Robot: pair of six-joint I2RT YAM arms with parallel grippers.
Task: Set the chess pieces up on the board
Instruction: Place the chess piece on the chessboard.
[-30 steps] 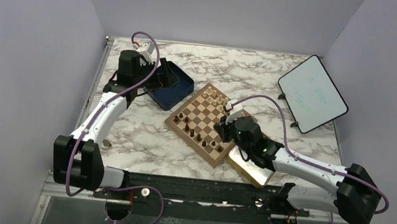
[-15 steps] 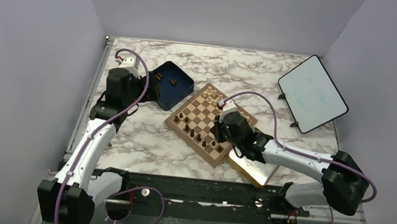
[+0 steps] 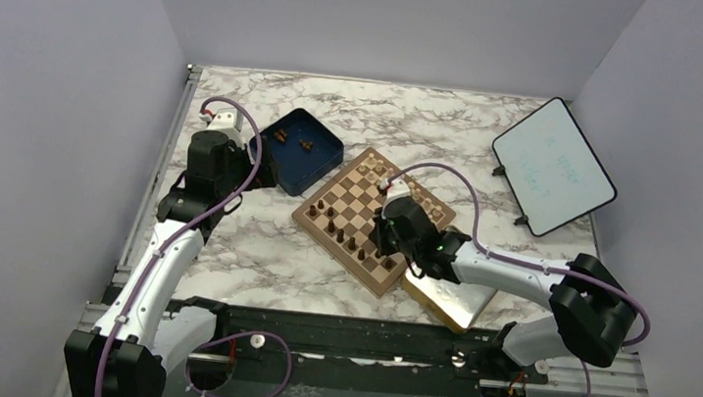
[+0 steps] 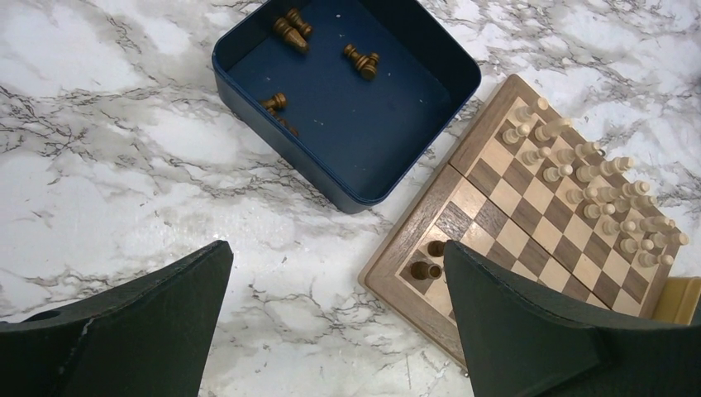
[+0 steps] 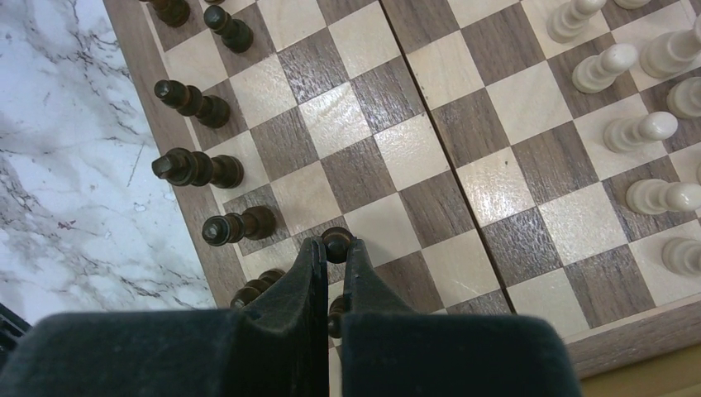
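The board [image 3: 311,220] lies mid-table, with dark brown chess pieces [image 3: 351,244] along its near-left side and pale ones at the far side. My right gripper [image 3: 386,228] is low over the board's near corner. In the right wrist view it [image 5: 335,246] is shut on a dark pawn [image 5: 336,240], next to standing dark pieces [image 5: 198,168] on the board [image 5: 496,190]. My left gripper [image 3: 232,168] is open and empty over bare marble, left of the board. In the left wrist view it [image 4: 336,248] frames the board's corner [image 4: 388,269]. Several dark pieces [image 4: 362,59] lie in the blue box.
The dark blue box [image 3: 316,170] sits just left of the board's far corner. A gold-rimmed tray [image 3: 450,305] lies against the board's near-right side, under my right arm. A white tablet [image 3: 553,166] stands at the far right. Pale chessmen [image 5: 645,128] fill the board's far rows.
My left gripper has pulled back from over the blue box toward the near left, uncovering the box. My right gripper has come down over the board's near corner.
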